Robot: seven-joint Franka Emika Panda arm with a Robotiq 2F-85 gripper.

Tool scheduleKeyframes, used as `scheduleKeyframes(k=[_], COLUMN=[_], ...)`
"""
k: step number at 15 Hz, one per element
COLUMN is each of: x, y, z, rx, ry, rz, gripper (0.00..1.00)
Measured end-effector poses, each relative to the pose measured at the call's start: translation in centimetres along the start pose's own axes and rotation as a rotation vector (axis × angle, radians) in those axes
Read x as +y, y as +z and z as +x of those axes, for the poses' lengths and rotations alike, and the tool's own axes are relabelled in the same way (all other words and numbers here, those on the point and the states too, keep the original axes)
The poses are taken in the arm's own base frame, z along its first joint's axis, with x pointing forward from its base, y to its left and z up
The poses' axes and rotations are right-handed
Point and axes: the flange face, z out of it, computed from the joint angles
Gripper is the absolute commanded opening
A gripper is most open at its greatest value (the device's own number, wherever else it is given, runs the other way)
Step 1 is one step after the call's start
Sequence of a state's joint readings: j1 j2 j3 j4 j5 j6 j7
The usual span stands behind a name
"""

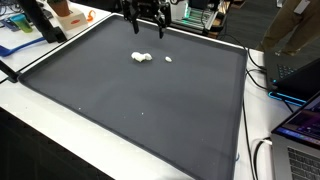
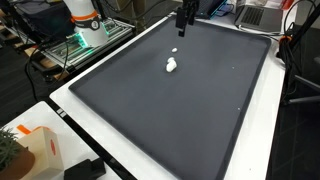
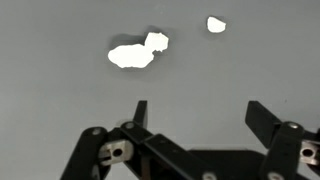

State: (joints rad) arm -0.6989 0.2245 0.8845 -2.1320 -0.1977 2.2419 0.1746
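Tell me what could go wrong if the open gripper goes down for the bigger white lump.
The gripper hangs open above the dark mat, and the white lump lies off-centre from it; a straight descent might miss or nudge it.
The lump looks low and flat, so the fingertips may press into the mat first.
The small white piece nearby could get knocked away.

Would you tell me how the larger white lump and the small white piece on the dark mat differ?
The larger white lump is clearly bigger than the small white piece. The lump is elongated and irregular; the piece is compact and roundish. Both are white and lie apart on the dark mat.
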Motion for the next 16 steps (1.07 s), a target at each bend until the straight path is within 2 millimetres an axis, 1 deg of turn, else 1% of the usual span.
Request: scheduleKeyframes(k=[4, 7, 10, 13, 16], x=[0.0, -0.5, -0.9, 0.2, 1.2], y=[0.1, 0.9, 2.2, 3.7, 4.5], z=[1.9, 3.5, 5.0, 6.2, 6.9], rx=[-0.088, -0.124, -0.134, -0.188, -0.263], ry=[-0.022, -0.028, -0.025, 0.033, 0.096], rz=[-0.017, -0.029, -0.033, -0.049, -0.051], gripper=[1.00, 1.00, 1.00, 1.00, 1.00])
